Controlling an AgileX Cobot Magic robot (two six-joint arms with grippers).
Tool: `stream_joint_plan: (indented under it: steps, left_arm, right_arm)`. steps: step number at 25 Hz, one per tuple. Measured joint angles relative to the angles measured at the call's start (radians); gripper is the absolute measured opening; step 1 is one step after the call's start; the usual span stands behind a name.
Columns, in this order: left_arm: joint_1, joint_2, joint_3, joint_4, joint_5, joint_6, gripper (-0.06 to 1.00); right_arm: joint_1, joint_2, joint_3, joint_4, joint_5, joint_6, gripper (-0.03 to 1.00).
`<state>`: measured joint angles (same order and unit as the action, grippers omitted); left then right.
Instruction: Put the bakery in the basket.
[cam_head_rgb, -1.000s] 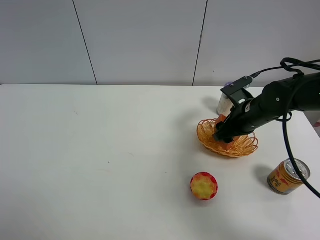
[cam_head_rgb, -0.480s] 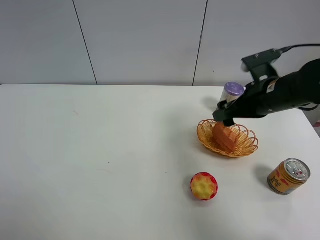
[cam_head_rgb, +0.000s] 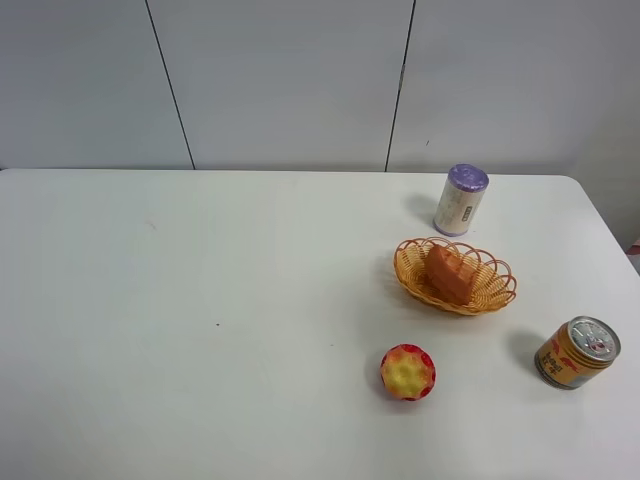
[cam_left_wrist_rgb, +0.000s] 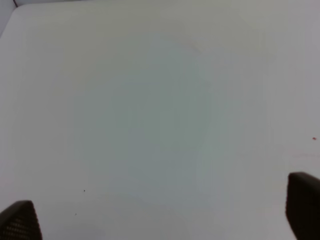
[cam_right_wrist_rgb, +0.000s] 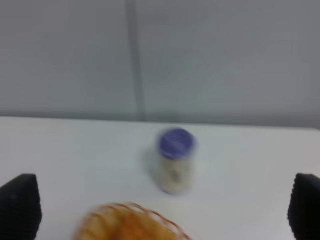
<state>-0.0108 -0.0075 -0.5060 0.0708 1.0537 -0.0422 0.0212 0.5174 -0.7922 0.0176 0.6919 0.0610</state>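
Right gripper spread wide, empty, fingertips at opposite edges of the blurred wrist view, aimed level across the table at the purple-capped jar and the basket's far rim. Left gripper also apart and empty, pointed down at bare tabletop. Neither arm visible from the high camera. Bakery lying inside the basket, jar just behind, bumpy ball and orange can in front.

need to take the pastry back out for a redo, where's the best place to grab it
Judging by its pose, come straight down on the pastry and pinch its two flat side faces near the top. It lies down in the basket, whose raised looped rim blocks a low sideways approach. Both grippers are open and clear.
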Motion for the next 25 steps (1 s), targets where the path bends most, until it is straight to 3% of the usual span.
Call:
stream_joint_plan:
  steps: [4,8,14,25]
  left_arm:
    - [0.0,0.0,0.0,0.0,0.0,0.0,1.0]
    - [0.0,0.0,0.0,0.0,0.0,0.0,1.0]
    - [0.0,0.0,0.0,0.0,0.0,0.0,1.0]
    - [0.0,0.0,0.0,0.0,0.0,0.0,1.0]
  right_arm:
    - [-0.081,-0.232,0.103,-0.018,0.127,-0.03,0.99]
    - [-0.084,-0.407,0.214,-0.018,0.256,-0.025,0.99]
    - [-0.084,-0.519,0.296,-0.018,0.356,-0.017,0.99]
    - [-0.084,-0.519,0.313,-0.018,0.365,-0.017,0.99]
